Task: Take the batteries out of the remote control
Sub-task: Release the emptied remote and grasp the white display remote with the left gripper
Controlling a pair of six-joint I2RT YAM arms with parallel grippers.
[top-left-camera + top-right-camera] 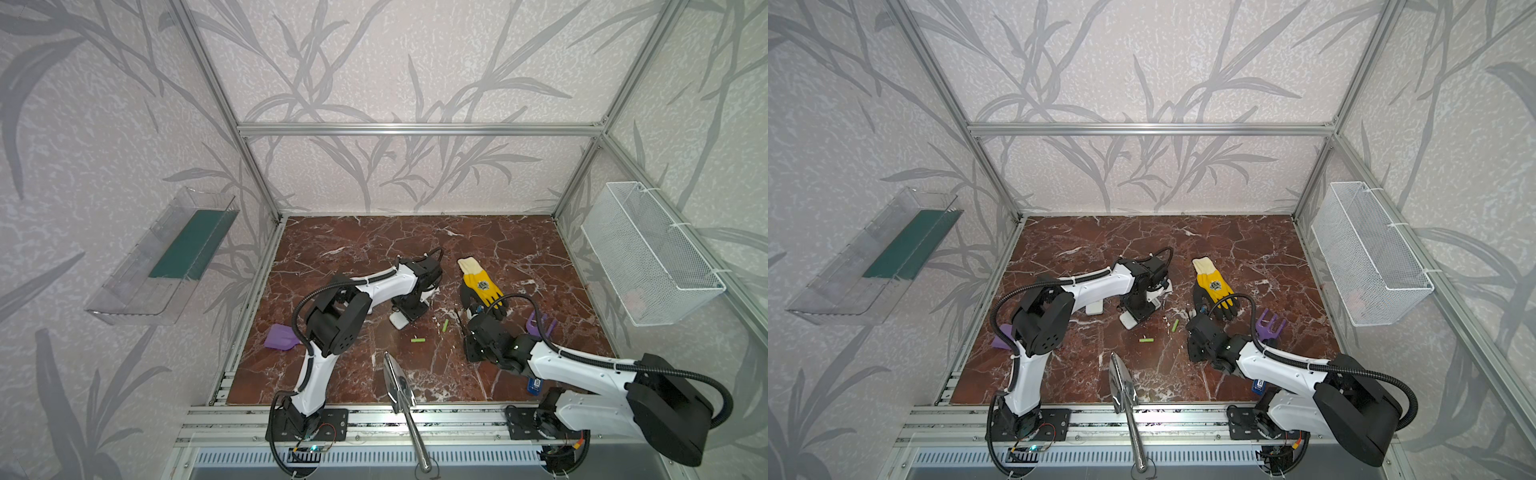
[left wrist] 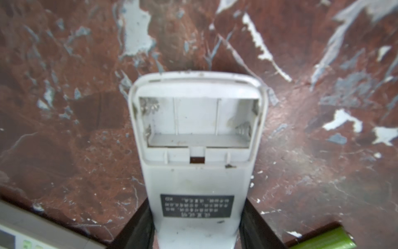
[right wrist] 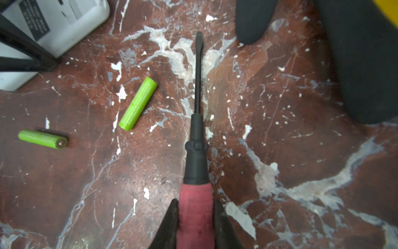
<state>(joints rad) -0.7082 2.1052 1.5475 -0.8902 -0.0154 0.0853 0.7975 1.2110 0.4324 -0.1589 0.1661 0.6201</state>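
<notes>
Lime green pair was out: first battery (image 3: 137, 103) and second battery (image 3: 43, 139) lay loose on the marble surface (image 1: 365, 249), about mid-width and somewhat toward its front edge. White remote (image 2: 197, 172) had its cover off and its battery bay (image 2: 198, 118) empty, only springs showing. That remote looked done.

No yellow batteries visible anywhere. Second remote (image 1: 1095, 308) lay under the left arm, toward the surface's left edge. It looked button side up in the left wrist view, so its bay was hidden. My guess: the yellows sat in there and that half was not yet done.

Left gripper (image 2: 197, 199) had its jaws partly spread and sitting against both long sides of the white remote, bay end low toward the surface. Read as a hold. Right gripper (image 3: 195, 207) was closed narrow on the pink-red handle of the screwdriver (image 3: 197, 129), blade pointing toward the glove (image 1: 484, 286).

First battery lay between the two grippers, just beside the screwdriver shaft, not touching it. Second battery lay nearer the front edge, near the white remote's plain end and apart from both grippers. Neither was held.
</notes>
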